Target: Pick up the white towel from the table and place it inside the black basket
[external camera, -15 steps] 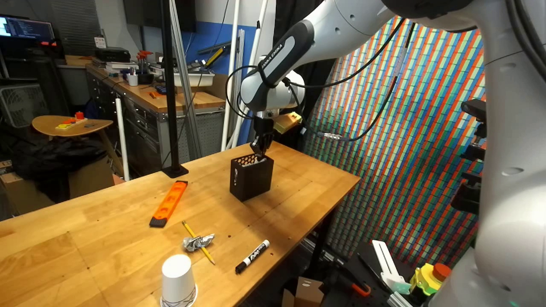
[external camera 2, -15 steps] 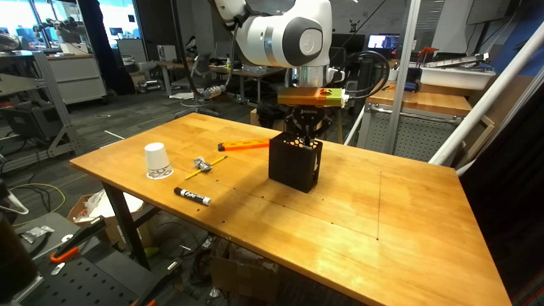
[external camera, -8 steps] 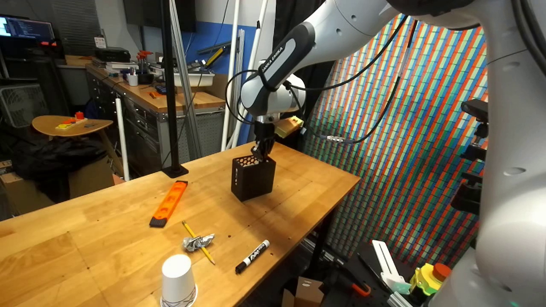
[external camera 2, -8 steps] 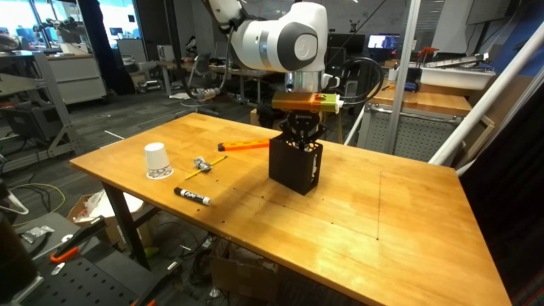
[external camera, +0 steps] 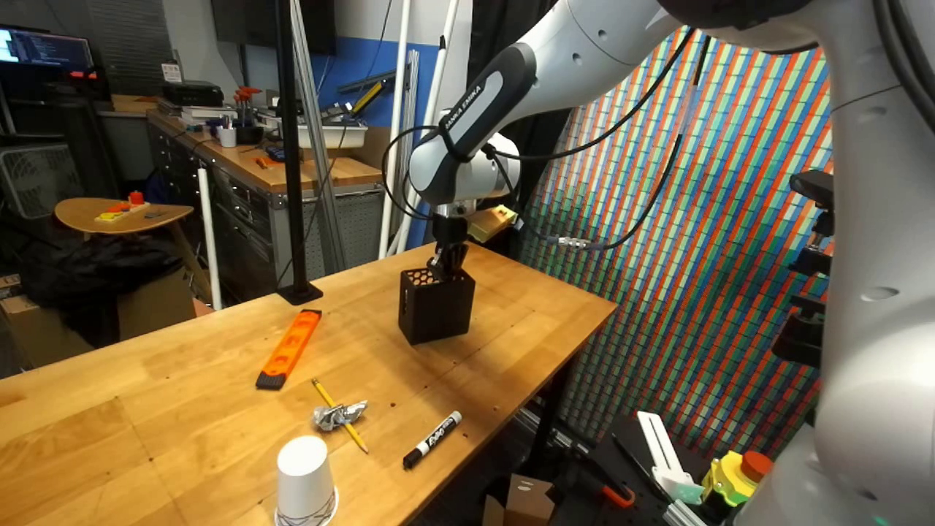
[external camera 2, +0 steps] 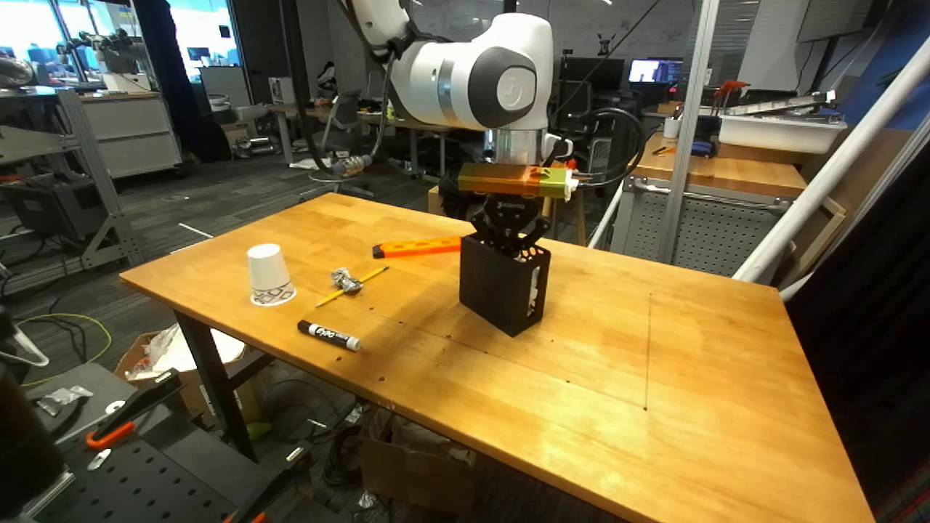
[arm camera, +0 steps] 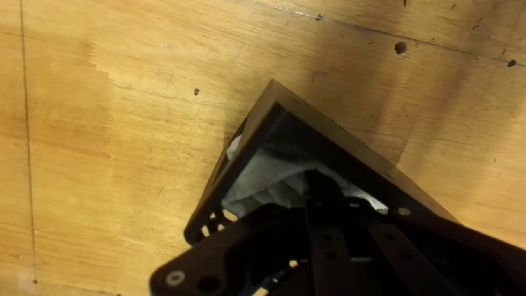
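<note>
Wrist view: nearest, the gripper [arm camera: 321, 185] points down into the black basket [arm camera: 341, 137], its fingers pressed together among folds of the white towel [arm camera: 265, 174]; I cannot tell whether any cloth is caught between them. The white towel lies bunched inside the black basket, some of it showing through the left side.

On the table [external camera: 182, 409] in an exterior view, a white paper cup [external camera: 304, 478] stands upside down at the near left, a black-and-white marker [external camera: 432, 440] to its right and slightly farther. Beyond, crumpled foil [external camera: 331, 417] lies over the middle of a yellow pencil [external camera: 356, 437]. Farther on, an orange tool [external camera: 290, 349] lies to the left and the black basket stands to the right, well apart. A black post [external camera: 291, 161] rises from the table's far edge.
</note>
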Motion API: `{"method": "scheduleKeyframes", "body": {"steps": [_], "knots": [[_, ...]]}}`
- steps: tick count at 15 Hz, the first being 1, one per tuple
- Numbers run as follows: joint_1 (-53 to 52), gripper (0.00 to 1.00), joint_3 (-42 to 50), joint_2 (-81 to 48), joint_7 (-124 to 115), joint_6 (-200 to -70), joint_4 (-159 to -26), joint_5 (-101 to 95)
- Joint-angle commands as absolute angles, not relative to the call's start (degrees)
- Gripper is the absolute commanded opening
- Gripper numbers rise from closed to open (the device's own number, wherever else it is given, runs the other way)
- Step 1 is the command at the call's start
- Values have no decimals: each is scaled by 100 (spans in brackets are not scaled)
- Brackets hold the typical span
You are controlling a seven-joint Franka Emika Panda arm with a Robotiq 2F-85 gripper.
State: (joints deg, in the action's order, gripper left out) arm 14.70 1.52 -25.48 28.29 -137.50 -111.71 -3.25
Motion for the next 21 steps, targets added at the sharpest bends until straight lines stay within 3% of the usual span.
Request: {"method": "scheduleKeyframes", "body": {"steps": [1, 9, 21], "knots": [[1445, 2, 93, -2602, 2828, -13646, -11077, -170], [1431, 2, 66, -2807, 2658, -13641, -10932, -44], [545, 1, 580, -3001, 252, -13537, -10589, -781]]}}
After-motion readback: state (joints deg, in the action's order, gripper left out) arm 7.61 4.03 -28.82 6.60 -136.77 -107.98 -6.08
